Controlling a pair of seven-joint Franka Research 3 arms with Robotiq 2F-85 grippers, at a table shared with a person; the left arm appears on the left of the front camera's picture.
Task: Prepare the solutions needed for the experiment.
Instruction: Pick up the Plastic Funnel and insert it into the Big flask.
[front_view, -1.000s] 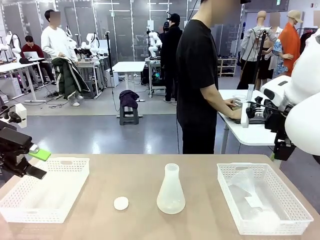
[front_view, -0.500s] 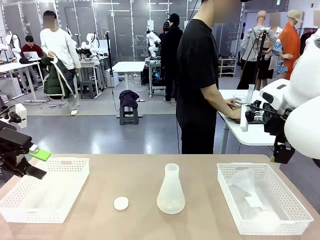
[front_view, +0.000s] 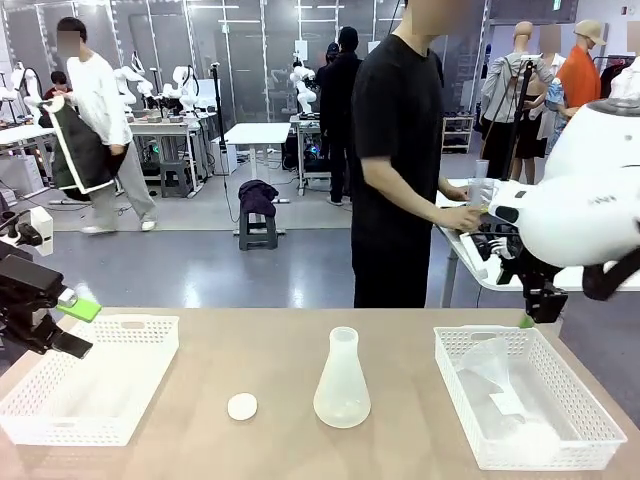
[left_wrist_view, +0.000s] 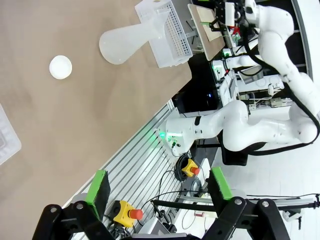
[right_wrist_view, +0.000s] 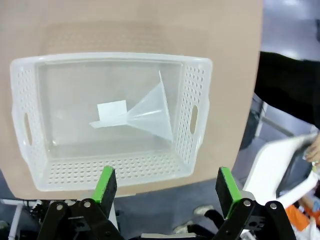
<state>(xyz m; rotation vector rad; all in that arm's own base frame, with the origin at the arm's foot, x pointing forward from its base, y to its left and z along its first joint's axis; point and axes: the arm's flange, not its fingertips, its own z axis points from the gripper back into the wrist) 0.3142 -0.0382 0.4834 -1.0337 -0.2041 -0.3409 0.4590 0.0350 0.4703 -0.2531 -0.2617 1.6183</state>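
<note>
Right arm (front_view: 590, 210) swung inward; right claw (right_wrist_view: 166, 175) gaping, empty, over basket (right_wrist_view: 110, 57) with funnel (right_wrist_view: 150, 114); left claw (left_wrist_view: 159, 175) gaping, empty.

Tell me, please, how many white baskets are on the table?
2: the left basket near the robot's left arm, and the right basket, holding a clear funnel. None seems hidden.

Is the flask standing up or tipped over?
Upright: the flask stands on its wide base on the table, neck pointing up.
</note>
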